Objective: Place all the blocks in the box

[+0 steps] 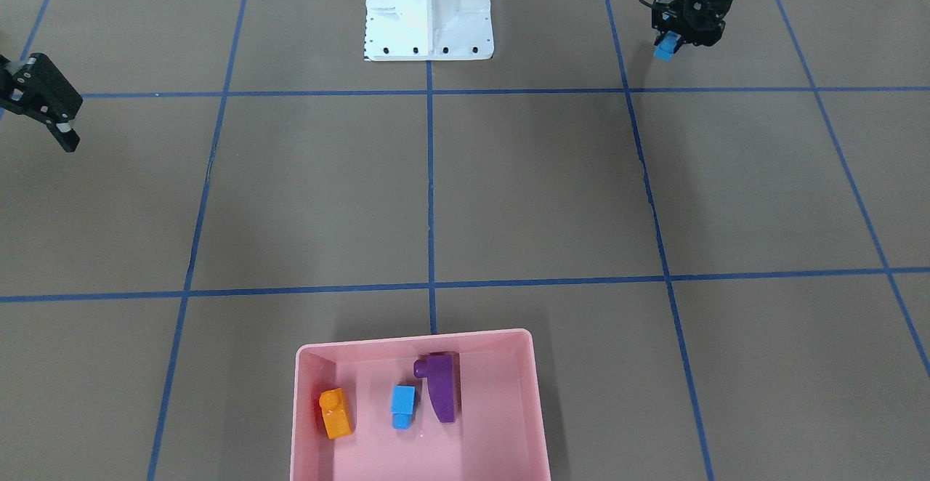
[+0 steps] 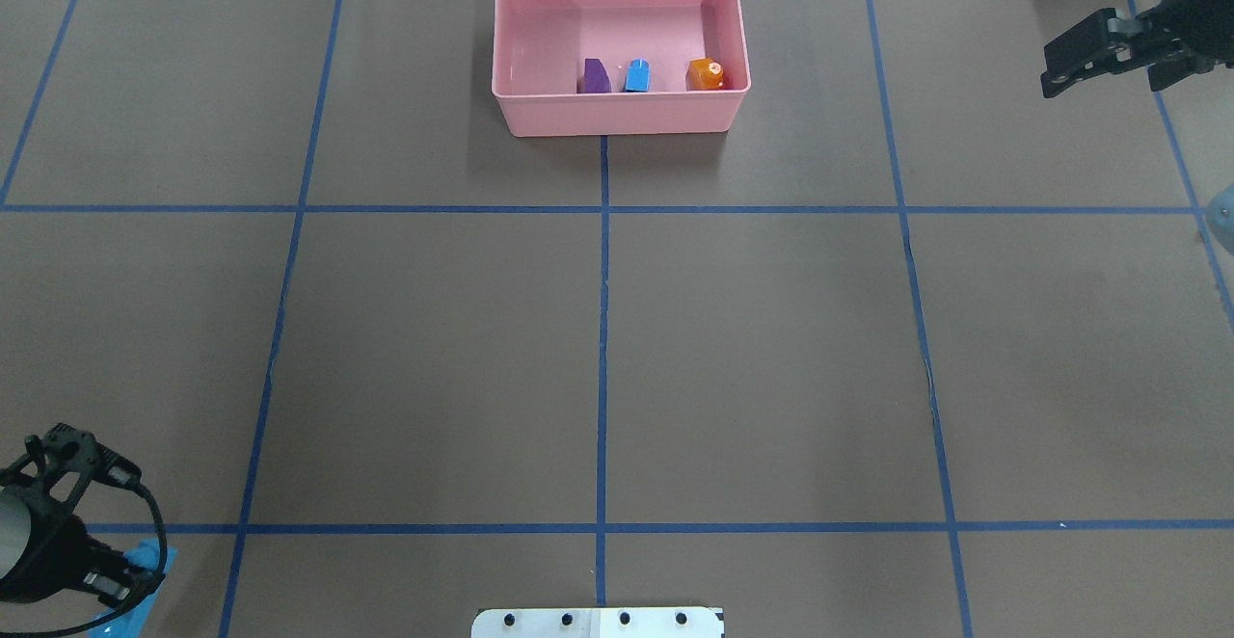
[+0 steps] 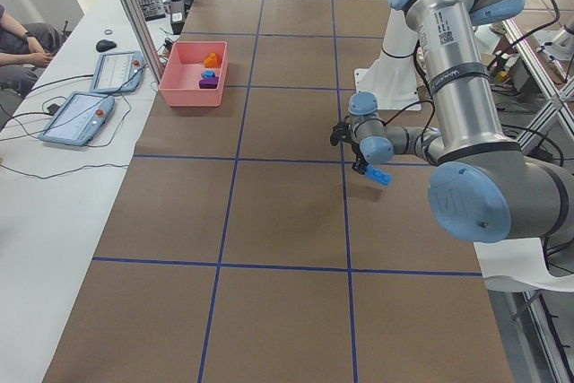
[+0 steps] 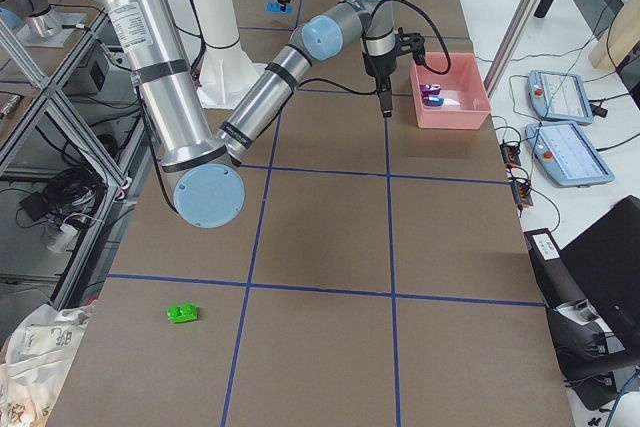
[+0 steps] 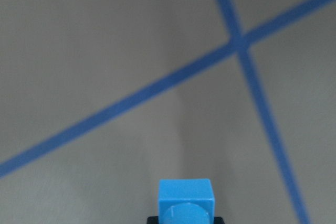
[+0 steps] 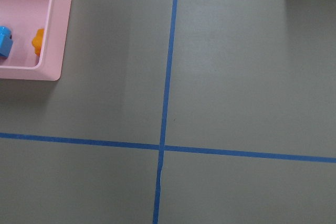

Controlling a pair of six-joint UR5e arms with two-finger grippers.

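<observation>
Low in the overhead view's lower left, your left gripper [image 2: 120, 585] is clamping the long blue studded plastic brick [image 2: 145, 558], its length slanting out under the fingers. The shallow pink plastic box [image 2: 617, 116] is sitting well apart, up and rightward at top centre. Your right gripper [image 2: 1060, 69] is hovering nearer it at upper right, and its jaws are standing wide open.

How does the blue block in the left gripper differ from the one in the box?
Place: the long blue block is clamped in the left gripper, lifted off the table; the small blue block lies in the pink box between the orange block and the purple block. Size: the held one looks longer. Both are light blue studded plastic.
</observation>
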